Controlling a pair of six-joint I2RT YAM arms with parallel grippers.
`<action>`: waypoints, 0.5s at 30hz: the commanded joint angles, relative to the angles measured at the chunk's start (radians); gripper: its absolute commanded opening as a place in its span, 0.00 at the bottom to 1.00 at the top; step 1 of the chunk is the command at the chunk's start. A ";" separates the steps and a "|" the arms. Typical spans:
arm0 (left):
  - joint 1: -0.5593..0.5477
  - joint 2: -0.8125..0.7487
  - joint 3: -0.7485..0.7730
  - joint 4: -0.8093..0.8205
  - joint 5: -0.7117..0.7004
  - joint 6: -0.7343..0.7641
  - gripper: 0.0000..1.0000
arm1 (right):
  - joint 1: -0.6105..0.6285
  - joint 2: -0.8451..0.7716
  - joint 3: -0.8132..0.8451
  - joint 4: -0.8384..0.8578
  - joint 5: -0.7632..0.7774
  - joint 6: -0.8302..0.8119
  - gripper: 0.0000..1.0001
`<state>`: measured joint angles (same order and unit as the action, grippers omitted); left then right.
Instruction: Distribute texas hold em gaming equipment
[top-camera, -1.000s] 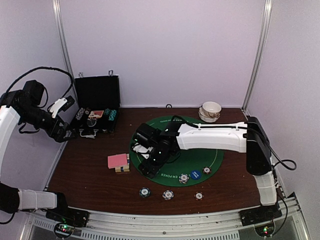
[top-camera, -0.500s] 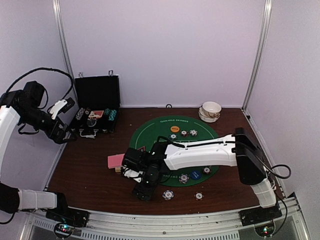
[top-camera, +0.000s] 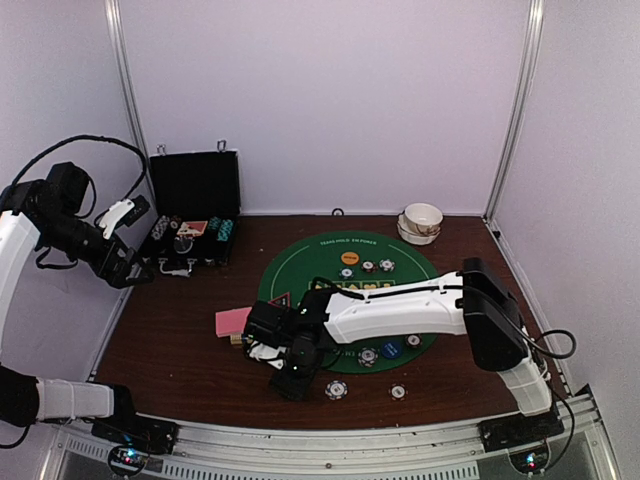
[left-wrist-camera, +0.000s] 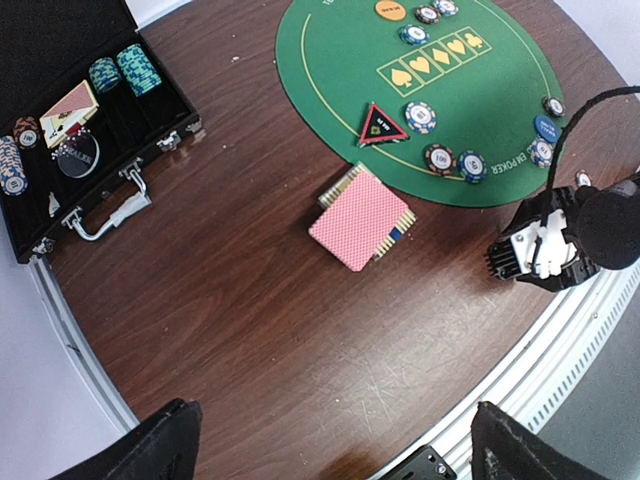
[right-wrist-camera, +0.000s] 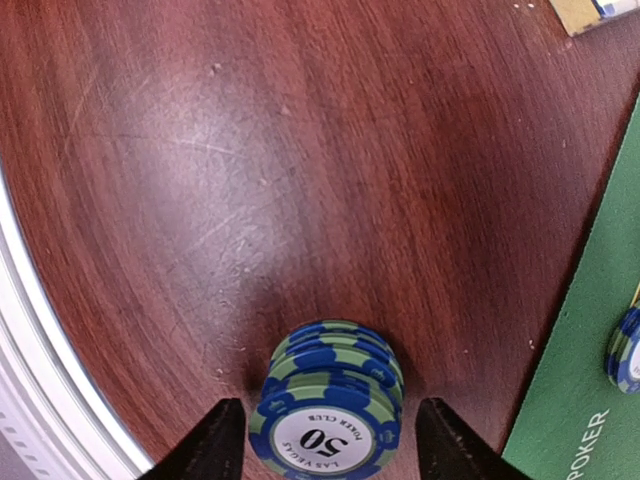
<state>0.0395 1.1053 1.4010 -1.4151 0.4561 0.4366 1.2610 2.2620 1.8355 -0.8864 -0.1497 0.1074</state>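
- Top view: the right gripper (top-camera: 290, 378) is down at the desk (top-camera: 170, 340) near its front edge, just off the green felt mat (top-camera: 310, 255). Its body hides whatever sits under it. The pink-backed card deck (top-camera: 235, 321) lies near, to its rear left.
- Left wrist view: the left gripper (left-wrist-camera: 335, 415) hangs high over the desk, spread wide with nothing between its fingers. The black case (left-wrist-camera: 70, 150) lies well apart from the mat.
- Right wrist view: the chip stack (right-wrist-camera: 325, 410), blue and green striped with a "50" face on top, stands on bare wood. It sits between the fingers (right-wrist-camera: 215, 445), beside the mat's edge. The right gripper is spread to either side of it. A thin sliver of desk shows at each pad, so I judge it is not yet pinching.
- Handling, as a judgement: the chips look hard, dense and smooth. They are loose on one another, so the stack may shear or spill. The best hold is across the striped rims, low and square, so that every chip is caught.
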 joint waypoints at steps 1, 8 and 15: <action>0.007 0.002 0.033 0.001 0.025 0.012 0.97 | -0.003 0.003 0.017 -0.006 0.008 -0.002 0.56; 0.006 0.005 0.032 0.001 0.026 0.011 0.98 | -0.002 -0.007 0.031 -0.014 0.019 -0.004 0.46; 0.007 0.004 0.029 0.001 0.026 0.011 0.98 | -0.002 -0.023 0.048 -0.027 0.027 -0.002 0.31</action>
<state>0.0395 1.1069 1.4029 -1.4155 0.4648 0.4366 1.2610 2.2620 1.8473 -0.8959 -0.1486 0.1047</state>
